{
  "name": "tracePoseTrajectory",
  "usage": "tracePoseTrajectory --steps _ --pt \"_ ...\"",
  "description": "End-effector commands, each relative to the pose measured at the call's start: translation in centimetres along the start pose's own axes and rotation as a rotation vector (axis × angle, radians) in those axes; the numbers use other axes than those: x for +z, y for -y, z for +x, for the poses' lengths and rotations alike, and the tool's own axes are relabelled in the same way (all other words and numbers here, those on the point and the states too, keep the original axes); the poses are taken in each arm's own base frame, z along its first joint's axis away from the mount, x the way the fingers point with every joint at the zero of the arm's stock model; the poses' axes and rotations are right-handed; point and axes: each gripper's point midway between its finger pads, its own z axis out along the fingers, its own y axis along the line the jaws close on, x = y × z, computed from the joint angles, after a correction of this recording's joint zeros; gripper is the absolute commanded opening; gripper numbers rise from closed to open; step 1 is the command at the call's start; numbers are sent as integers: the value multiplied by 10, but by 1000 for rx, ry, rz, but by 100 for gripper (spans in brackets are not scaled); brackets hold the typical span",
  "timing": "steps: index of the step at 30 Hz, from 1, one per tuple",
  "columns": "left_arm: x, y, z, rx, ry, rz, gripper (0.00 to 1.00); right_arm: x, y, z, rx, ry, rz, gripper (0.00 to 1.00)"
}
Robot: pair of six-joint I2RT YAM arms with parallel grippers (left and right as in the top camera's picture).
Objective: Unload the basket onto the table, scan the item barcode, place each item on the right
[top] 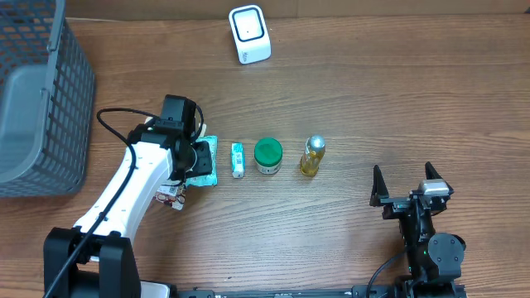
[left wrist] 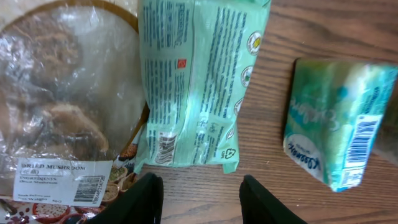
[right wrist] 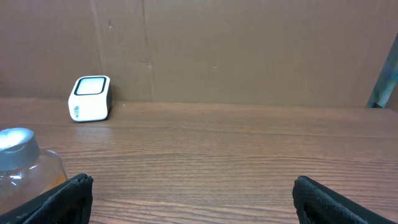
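Observation:
A row of items lies mid-table: a mint-green printed packet (top: 207,161), a small green-and-white pack (top: 238,159), a green-lidded jar (top: 267,155) and a bottle of yellow liquid (top: 312,156). The white barcode scanner (top: 249,34) stands at the far edge. My left gripper (top: 199,159) hovers over the packet (left wrist: 199,81), open, with only bare wood between its fingers (left wrist: 146,199). The small pack (left wrist: 339,124) shows a barcode on its right end. My right gripper (top: 404,184) rests open at the near right, holding nothing.
A clear bag of dried mushrooms (left wrist: 62,106) with a barcode label lies left of the packet, partly under my left arm. A grey mesh basket (top: 33,108) fills the far left. The right wrist view shows the scanner (right wrist: 90,98) and the bottle's cap (right wrist: 15,140).

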Motion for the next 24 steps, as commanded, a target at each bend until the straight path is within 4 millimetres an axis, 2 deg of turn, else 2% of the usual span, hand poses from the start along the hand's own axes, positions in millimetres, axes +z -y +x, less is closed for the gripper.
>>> tracePoseTrajectory --steps 1,5,12,16,19,24 --pt "9 -3 9 -20 -27 -12 45 1 -1 4 -1 -4 -6 100" --pt "12 -12 12 -26 -23 -58 46 1 -1 4 -1 -4 -6 100" --pt "12 -15 9 -28 -11 -74 48 1 -1 4 -1 -4 -6 100" --pt "12 -21 5 -37 2 -95 40 1 -1 4 -1 -4 -6 100" --pt "12 -16 10 -37 -19 -67 31 1 -1 4 -1 -4 -6 100" --pt "12 -13 16 -37 -45 -50 30 1 -1 4 -1 -4 -6 100"
